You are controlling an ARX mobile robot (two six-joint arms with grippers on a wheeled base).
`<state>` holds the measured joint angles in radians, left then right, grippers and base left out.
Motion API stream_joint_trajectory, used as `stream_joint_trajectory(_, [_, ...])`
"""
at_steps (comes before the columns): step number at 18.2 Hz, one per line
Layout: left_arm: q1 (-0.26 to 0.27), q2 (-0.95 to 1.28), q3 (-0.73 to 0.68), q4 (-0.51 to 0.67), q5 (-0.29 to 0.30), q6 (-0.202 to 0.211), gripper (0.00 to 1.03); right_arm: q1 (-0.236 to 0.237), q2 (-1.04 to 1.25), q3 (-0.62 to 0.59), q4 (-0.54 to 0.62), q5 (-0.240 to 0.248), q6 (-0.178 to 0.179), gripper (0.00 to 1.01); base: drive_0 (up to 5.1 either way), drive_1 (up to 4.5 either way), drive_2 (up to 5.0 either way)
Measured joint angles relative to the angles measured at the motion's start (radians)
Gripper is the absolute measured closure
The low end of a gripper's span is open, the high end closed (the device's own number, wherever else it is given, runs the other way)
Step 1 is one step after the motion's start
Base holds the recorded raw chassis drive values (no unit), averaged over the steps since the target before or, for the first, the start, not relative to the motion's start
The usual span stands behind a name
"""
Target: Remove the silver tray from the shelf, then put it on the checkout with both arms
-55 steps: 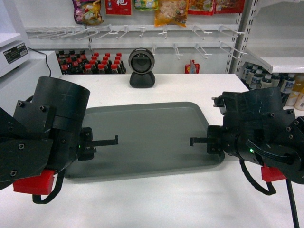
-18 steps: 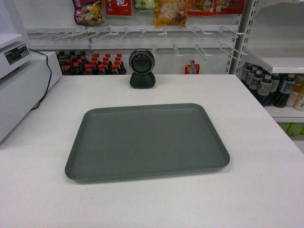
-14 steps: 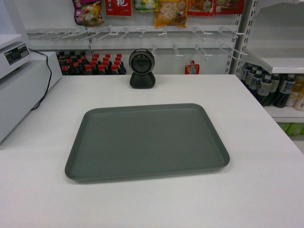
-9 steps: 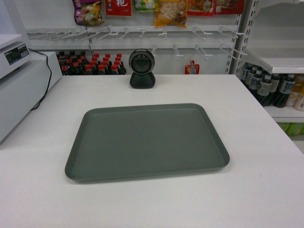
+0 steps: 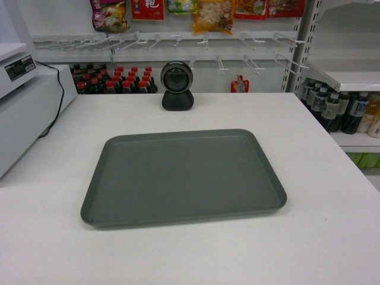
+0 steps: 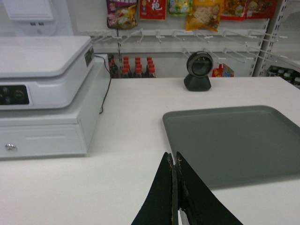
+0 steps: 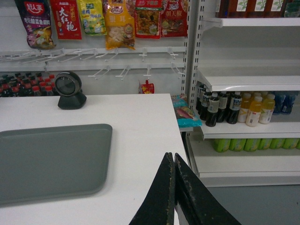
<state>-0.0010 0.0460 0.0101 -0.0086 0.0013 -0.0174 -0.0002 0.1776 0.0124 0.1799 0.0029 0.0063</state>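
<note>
The silver tray (image 5: 184, 175) lies flat on the white checkout (image 5: 309, 237), in front of the black round scanner (image 5: 177, 85). No arm shows in the head view. In the left wrist view my left gripper (image 6: 174, 159) is shut and empty, drawn back over the counter near the silver tray's (image 6: 234, 140) near left corner. In the right wrist view my right gripper (image 7: 174, 159) is shut and empty, above the checkout's (image 7: 140, 140) right edge, apart from the silver tray (image 7: 51, 159). A white shelf (image 5: 350, 76) stands at the right.
A white cash register (image 6: 42, 93) sits left on the counter, its cable running behind. Hook rails with snack bags (image 5: 214, 15) and dark bottles (image 5: 113, 80) line the back wall. Drink bottles (image 7: 243, 108) fill the shelves on the right, beyond the counter's edge.
Three seconds ago both arms reached over the tray's two short ends; since then they have drawn back out of the head view. The tray has stayed in place over the last second.
</note>
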Motion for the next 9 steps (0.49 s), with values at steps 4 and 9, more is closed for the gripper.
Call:
stream_joint_trajectory(4, [0.0, -0.037, 0.0, 0.002, -0.002, 0.0, 1.02, 0.0, -0.172, 0.004, -0.175, -0.003, 0.0, 0.97, 0.0, 0.0, 0.0])
stream_joint_trajectory(9, [0.0, -0.037, 0.0, 0.004, -0.002, 0.0, 0.49, 0.0, -0.173, 0.0, -0.184, -0.003, 0.0, 0.38, 0.0, 0.0, 0.0])
